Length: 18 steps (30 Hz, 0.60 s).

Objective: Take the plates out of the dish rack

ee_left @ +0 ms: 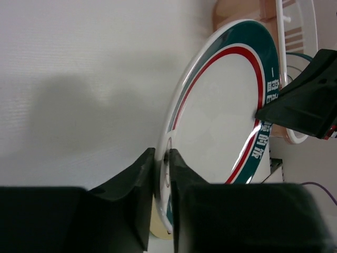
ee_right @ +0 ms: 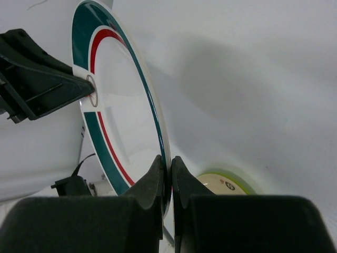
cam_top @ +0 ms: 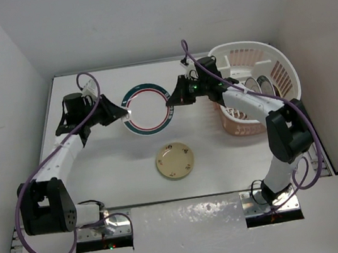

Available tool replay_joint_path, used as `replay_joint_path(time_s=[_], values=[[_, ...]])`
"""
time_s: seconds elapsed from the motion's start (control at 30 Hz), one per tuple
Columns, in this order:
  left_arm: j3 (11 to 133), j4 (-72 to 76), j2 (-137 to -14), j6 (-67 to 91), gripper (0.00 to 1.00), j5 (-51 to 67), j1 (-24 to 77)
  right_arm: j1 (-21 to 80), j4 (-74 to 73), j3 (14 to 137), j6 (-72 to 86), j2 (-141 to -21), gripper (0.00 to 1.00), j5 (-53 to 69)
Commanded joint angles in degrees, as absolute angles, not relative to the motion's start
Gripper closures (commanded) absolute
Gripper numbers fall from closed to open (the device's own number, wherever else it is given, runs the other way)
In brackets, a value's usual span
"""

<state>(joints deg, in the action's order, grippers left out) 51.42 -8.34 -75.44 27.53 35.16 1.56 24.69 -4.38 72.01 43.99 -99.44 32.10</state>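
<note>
A white plate with a teal lettered rim and red ring (cam_top: 147, 109) hangs above the table at the back centre, held from both sides. My left gripper (cam_top: 128, 114) is shut on its left rim; in the left wrist view (ee_left: 162, 161) the rim sits between the fingers. My right gripper (cam_top: 169, 103) is shut on its right rim, as the right wrist view (ee_right: 167, 164) shows. A cream-tan plate (cam_top: 174, 161) lies in mid-table. The white dish rack (cam_top: 284, 68) at the back right holds more plates (cam_top: 257, 85) upright.
The rack's pinkish-salmon tray part (cam_top: 240, 125) faces the table centre. White walls close the table at the back and both sides. The cream-tan plate also shows low in the right wrist view (ee_right: 224, 184).
</note>
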Motion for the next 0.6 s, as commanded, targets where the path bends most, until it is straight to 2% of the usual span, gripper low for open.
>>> replay_joint_path(time_s=[0.0, 0.03, 0.07, 0.23, 0.37, 0.4, 0.47, 0.57], values=[[51.8, -5.4, -74.9, 29.4, 0.88, 37.7, 1.8, 25.3, 2.2, 72.3, 46.1, -99.5, 1.0, 35.6], [52.1, -5.9, -74.9, 29.1, 0.98, 37.2, 1.8, 25.4, 2.4, 72.2, 46.1, -99.7, 1.0, 35.7], [52.3, -6.4, -74.8, 28.9, 1.0, 36.8, 1.8, 25.4, 2.4, 72.2, 46.1, -99.7, 1.0, 35.9], [53.2, -11.6, -74.0, 24.7, 1.0, 35.9, 0.4, 25.4, 0.2, 72.0, 44.9, -99.9, 1.0, 35.8], [54.8, -18.0, -73.6, 17.9, 1.0, 32.8, -3.6, 25.4, -10.6, 76.6, 36.6, -100.8, 0.6, 34.3], [55.6, -20.5, -73.6, 14.4, 1.0, 32.3, -5.3, 25.4, -14.3, 77.3, 35.3, -101.2, 0.54, 33.9], [57.0, -24.1, -73.3, 7.4, 1.0, 32.3, -6.6, 25.4, -16.5, 78.9, 32.5, -101.1, 0.46, 33.4], [58.2, -29.2, -72.8, 0.5, 1.0, 31.0, -7.9, 25.4, -19.3, 80.6, 30.2, -100.6, 0.43, 32.5]])
